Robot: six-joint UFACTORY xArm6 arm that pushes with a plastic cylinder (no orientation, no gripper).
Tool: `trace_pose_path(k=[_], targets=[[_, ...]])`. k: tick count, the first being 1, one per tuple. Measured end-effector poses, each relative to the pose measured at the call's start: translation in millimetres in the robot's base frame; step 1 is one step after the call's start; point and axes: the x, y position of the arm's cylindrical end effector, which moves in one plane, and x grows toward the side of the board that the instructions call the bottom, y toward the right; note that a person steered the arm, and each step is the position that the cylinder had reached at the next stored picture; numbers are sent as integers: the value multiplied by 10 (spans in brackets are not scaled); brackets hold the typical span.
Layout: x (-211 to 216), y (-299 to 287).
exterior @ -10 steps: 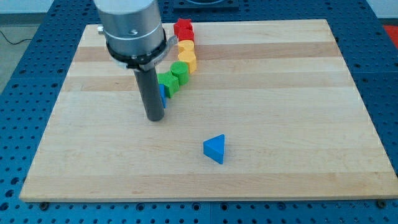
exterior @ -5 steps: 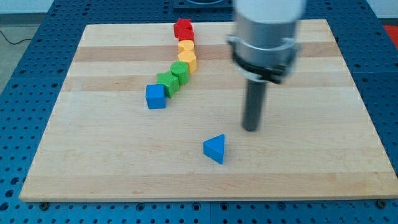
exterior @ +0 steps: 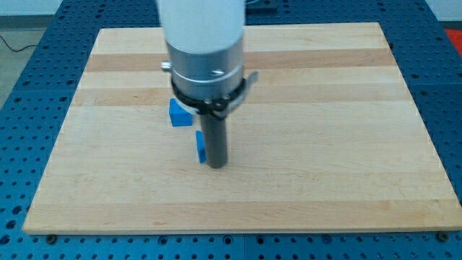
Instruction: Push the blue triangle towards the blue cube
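Note:
The blue triangle (exterior: 199,146) lies left of the board's middle, mostly hidden behind my rod; only a thin blue sliver shows at the rod's left side. My tip (exterior: 215,165) rests on the board right against the triangle's right side. The blue cube (exterior: 178,113) sits a short way up and to the left of the triangle, partly covered by the arm's body. The two blue blocks are close but apart.
The wooden board (exterior: 346,144) lies on a blue perforated table. The arm's large grey and white body (exterior: 204,50) covers the board's upper middle and hides whatever blocks lie there.
My tip swung from the right of the triangle to the left, pushing the blue triangle up and left, close to the blue cube. The arm now hides the green, yellow and red blocks.

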Motion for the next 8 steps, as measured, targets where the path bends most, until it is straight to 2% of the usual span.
trace_pose_path(k=[3,5,6,7,8], targets=[[-304,-118],[-355,-129],[-318,-129],[72,-116],[192,-116]])
